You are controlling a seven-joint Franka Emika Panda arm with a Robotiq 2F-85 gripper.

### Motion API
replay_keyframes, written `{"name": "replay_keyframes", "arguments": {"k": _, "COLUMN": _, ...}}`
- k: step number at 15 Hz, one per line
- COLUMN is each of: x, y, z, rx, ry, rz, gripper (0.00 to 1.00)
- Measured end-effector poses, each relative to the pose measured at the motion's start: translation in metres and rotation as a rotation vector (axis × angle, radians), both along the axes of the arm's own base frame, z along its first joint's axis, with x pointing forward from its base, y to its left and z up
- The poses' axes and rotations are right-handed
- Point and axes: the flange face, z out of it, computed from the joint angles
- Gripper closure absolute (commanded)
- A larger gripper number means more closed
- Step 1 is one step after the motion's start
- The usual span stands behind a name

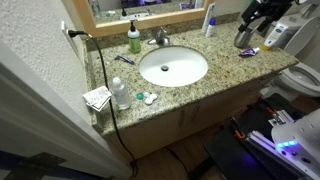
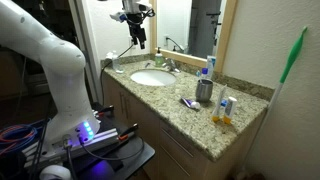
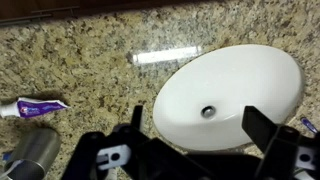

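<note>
My gripper (image 3: 198, 122) hangs open high above the granite counter (image 3: 90, 70), with nothing between its black fingers (image 3: 264, 126). Straight below it in the wrist view lies the white oval sink (image 3: 235, 85) with its drain (image 3: 208, 111). To the left lie a purple-and-white toothpaste tube (image 3: 35, 108) and a silver cup (image 3: 30, 155). In both exterior views the gripper (image 1: 256, 18) (image 2: 134, 30) is well above the counter, touching nothing. The cup (image 1: 245, 38) (image 2: 204, 90) and the tube (image 1: 250, 52) (image 2: 190, 102) sit beside the sink (image 1: 173, 67) (image 2: 152, 77).
A green soap bottle (image 1: 134, 40) and the faucet (image 1: 160, 38) stand behind the basin. A small bottle (image 1: 120, 92) and folded paper (image 1: 97, 97) sit at one counter end. A toilet (image 1: 300, 76) is beside the vanity. A bright white strip (image 3: 165, 56) shows on the granite.
</note>
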Motion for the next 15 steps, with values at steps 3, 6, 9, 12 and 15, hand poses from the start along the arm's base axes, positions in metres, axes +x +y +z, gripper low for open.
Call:
{"name": "replay_keyframes", "arguments": {"k": 3, "x": 0.0, "y": 0.0, "z": 0.0, "rx": 0.0, "ry": 0.0, "rz": 0.0, "gripper": 0.0}}
{"name": "replay_keyframes", "arguments": {"k": 6, "x": -0.0008, "y": -0.0005, "z": -0.0009, "rx": -0.022, "ry": 0.007, "rz": 0.039, "gripper": 0.0}}
{"name": "replay_keyframes", "arguments": {"k": 9, "x": -0.004, "y": -0.0048, "z": -0.0044, "rx": -0.08, "ry": 0.04, "rz": 0.188, "gripper": 0.0}}
{"name": "replay_keyframes", "arguments": {"k": 12, "x": -0.0058, "y": -0.0083, "z": -0.0062, "rx": -0.09, "ry": 0.052, "rz": 0.345, "gripper": 0.0}}
{"name": "replay_keyframes", "arguments": {"k": 15, "x": -0.0073, "y": -0.0084, "z": -0.0068, "rx": -0.082, "ry": 0.065, "rz": 0.389, "gripper": 0.0}}
